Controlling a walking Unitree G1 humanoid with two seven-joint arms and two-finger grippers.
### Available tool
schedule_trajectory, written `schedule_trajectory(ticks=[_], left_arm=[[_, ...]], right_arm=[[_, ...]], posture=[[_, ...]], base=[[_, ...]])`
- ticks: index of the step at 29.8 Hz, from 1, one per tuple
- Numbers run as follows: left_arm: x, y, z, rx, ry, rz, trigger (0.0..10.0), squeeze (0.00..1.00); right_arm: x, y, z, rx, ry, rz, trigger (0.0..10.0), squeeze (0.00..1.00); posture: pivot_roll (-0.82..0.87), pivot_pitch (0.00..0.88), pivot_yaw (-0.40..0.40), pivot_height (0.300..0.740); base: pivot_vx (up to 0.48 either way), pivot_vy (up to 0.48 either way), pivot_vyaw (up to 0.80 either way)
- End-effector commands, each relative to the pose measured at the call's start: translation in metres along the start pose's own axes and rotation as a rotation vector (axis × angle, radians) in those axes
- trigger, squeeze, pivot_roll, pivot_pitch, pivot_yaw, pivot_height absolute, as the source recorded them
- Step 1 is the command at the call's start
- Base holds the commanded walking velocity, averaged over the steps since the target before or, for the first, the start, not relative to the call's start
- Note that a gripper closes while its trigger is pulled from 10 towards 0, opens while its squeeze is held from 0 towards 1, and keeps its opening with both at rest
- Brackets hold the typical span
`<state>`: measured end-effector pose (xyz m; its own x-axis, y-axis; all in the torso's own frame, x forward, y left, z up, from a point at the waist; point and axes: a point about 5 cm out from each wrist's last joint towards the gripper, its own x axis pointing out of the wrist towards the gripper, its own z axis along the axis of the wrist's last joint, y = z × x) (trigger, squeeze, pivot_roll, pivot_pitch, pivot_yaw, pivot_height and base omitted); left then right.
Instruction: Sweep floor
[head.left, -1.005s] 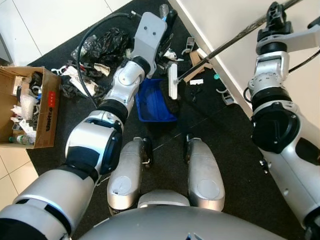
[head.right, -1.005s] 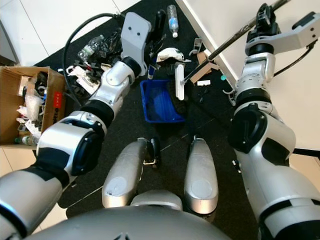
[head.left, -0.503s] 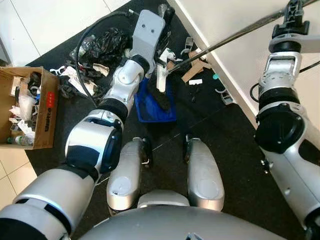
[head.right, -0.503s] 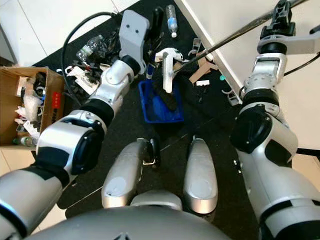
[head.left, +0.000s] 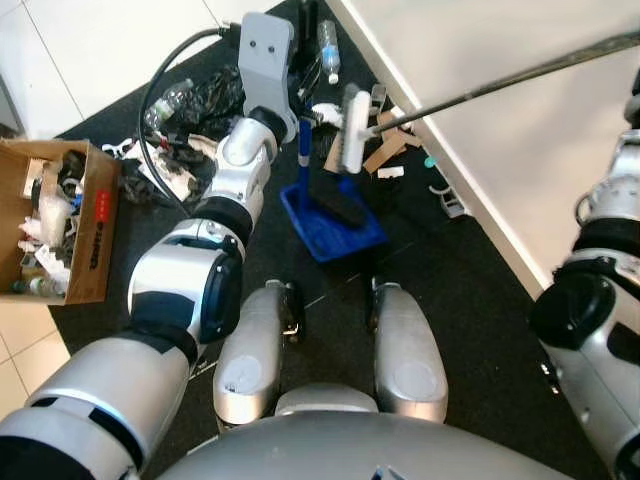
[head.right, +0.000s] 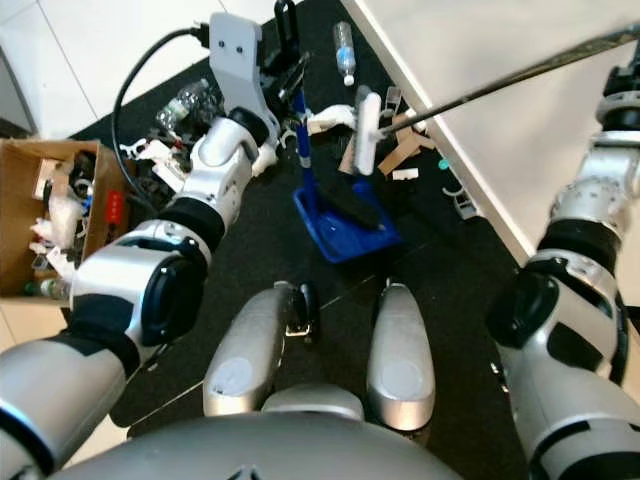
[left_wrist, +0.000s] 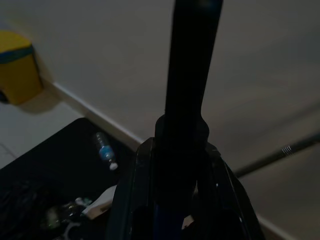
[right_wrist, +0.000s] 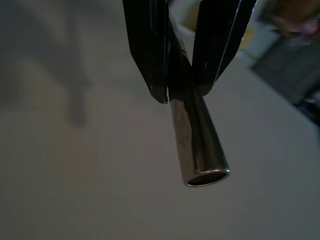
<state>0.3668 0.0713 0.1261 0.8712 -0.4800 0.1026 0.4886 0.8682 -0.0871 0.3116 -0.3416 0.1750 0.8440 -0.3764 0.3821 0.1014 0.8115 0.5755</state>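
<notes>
Sweeping into the blue dustpan (head.right: 345, 212) on the black mat just ahead of my feet, I hold its handle clamped in the left end effector (head.right: 290, 55). The right end effector (right_wrist: 182, 82) grips the broom (head.right: 366, 130) pole's end. I should draw the bristles slowly, keeping the pan flat.

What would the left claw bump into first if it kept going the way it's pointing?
Probably the pale wall. The left gripper, shut on the blue dustpan handle, points over the black mat and the plastic bottle toward it. Depth is hard to judge.
</notes>
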Motion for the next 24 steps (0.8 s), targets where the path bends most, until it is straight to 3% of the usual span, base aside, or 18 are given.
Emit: schedule_trajectory(ticks=[1, 10, 11, 13, 17, 18, 21, 24], left_arm=[[0.003, -0.001, 0.016, -0.006, -0.115, -0.012, 10.0, 0.05], [-0.007, -0.005, 0.023, 0.092, -0.208, -0.115, 10.0, 0.05], [-0.012, -0.006, 0.021, 0.134, -0.213, -0.143, 10.0, 0.05], [-0.018, -0.007, 0.015, 0.155, -0.203, -0.166, 10.0, 0.05], [-0.040, -0.006, -0.022, 0.171, -0.079, -0.144, 10.0, 0.05], [-0.040, -0.006, -0.022, 0.171, -0.079, -0.144, 10.0, 0.05], [-0.032, -0.011, -0.002, 0.102, -0.197, -0.089, 10.0, 0.06], [-0.032, -0.006, -0.008, 0.094, -0.161, -0.040, 10.0, 0.06]], right_arm=[[-0.003, -0.003, 0.011, -0.086, -0.035, -0.014, 10.0, 0.00], [-0.001, 0.019, 0.006, -0.292, -0.011, 0.066, 10.0, 0.00], [-0.001, 0.024, 0.004, -0.311, -0.002, 0.094, 10.0, 0.00], [-0.002, 0.029, 0.001, -0.307, 0.010, 0.120, 10.0, 0.00], [-0.003, 0.037, -0.010, -0.266, 0.046, 0.157, 10.0, 0.00], [-0.003, 0.037, -0.010, -0.266, 0.046, 0.157, 10.0, 0.00], [-0.002, 0.044, -0.014, -0.269, 0.058, 0.180, 10.0, 0.00], [0.000, 0.044, -0.015, -0.278, 0.070, 0.175, 10.0, 0.00]], posture=[[-0.06, 0.071, 0.032, 0.740], [-0.05, 0.043, 0.041, 0.740], [-0.05, 0.042, 0.041, 0.740], [-0.04, 0.034, 0.039, 0.740], [-0.04, 0.026, 0.035, 0.740], [-0.04, 0.026, 0.035, 0.740], [-0.03, 0.018, 0.019, 0.740], [-0.05, 0.016, 0.012, 0.740]], base=[[0.000, 0.000, 0.00], [0.000, 0.000, 0.00], [0.000, 0.000, 0.00], [0.000, 0.000, 0.00], [0.000, 0.000, 0.00], [0.000, 0.000, 0.00], [0.000, 0.000, 0.00], [0.000, 0.000, 0.00]])
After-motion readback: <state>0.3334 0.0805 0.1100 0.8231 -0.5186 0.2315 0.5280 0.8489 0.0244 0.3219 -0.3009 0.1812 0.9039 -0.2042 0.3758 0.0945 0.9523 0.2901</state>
